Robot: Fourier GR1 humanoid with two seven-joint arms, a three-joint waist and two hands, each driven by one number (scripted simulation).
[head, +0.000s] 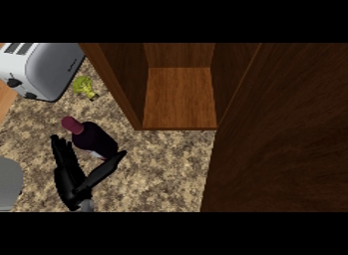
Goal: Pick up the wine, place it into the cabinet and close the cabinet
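**Hand beside the wine bottle, cabinet standing open**

Here, seen steeply from above, one black hand [75, 172] comes up from the lower left part of the view. Which of the robot's two hands it is cannot be told for certain; it shows at the left of the view. Its fingers [61, 152] are stretched out straight and point up the picture, just left of the wine bottle. Its thumb [106, 167] spreads out to the right, reaching below the bottle's base. The hand is wide open in a V shape, with the bottle sitting in the mouth of that V. Nothing is curled round the bottle, and whether the fingers touch it cannot be told.

The wine bottle [91, 135] is dark, with a maroon cap at its upper left end. It stands on the speckled stone tabletop [165, 164], near the front of the cabinet.

The wooden cabinet [180, 97] lies up and to the right of the bottle. Its compartment is open, showing a bare brown shelf inside. Its open door [287, 129] fills the right side of the view as a large dark wood panel.

At the upper left stands a silver toaster [38, 68]. Just to its right lies a small yellow-green object [85, 87] on the tabletop. A grey shape [1, 182] sits at the left edge, near the hand.
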